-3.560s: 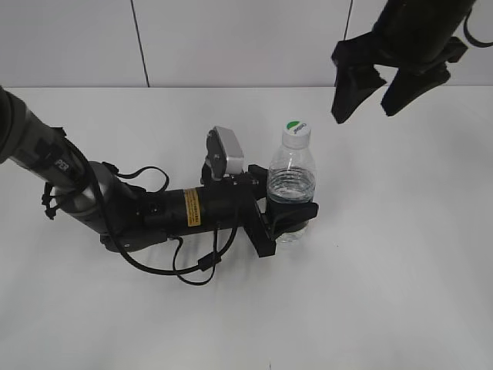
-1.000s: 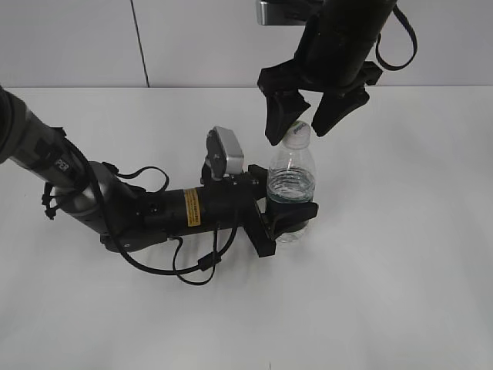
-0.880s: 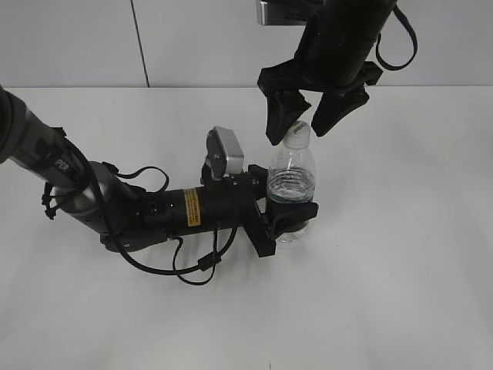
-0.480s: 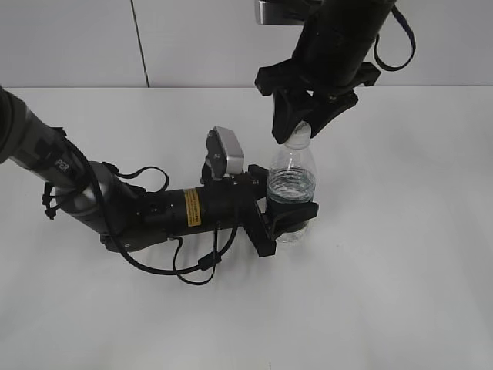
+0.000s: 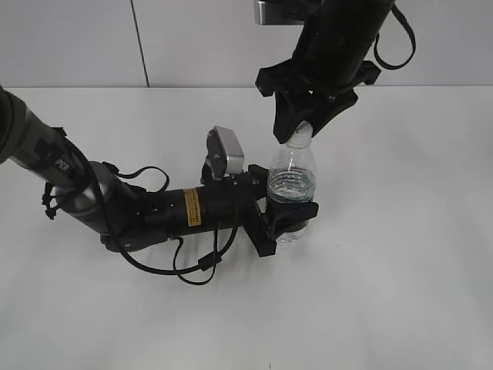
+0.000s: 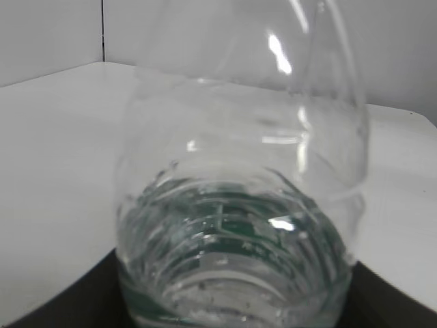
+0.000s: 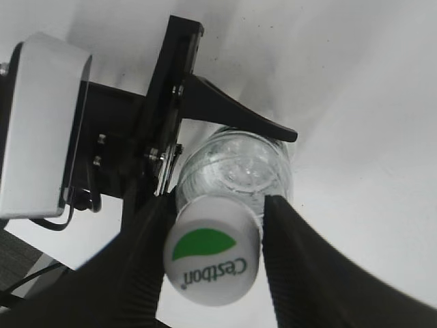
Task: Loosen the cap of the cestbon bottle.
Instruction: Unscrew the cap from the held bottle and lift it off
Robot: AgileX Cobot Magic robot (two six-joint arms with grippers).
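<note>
White plastic cap (image 7: 212, 257) sits clenched in the right pincer (image 7: 212, 263); the left pincer (image 5: 289, 222) grasps the upright cestbon bottle (image 5: 291, 189) low on the worktop (image 5: 400, 254); gripping looks done; a twist seems next.

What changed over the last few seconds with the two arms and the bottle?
The right gripper came down from the upper right, over the cestbon bottle, and closed on the cap. The left gripper kept holding the upright bottle in the same spot.
</note>
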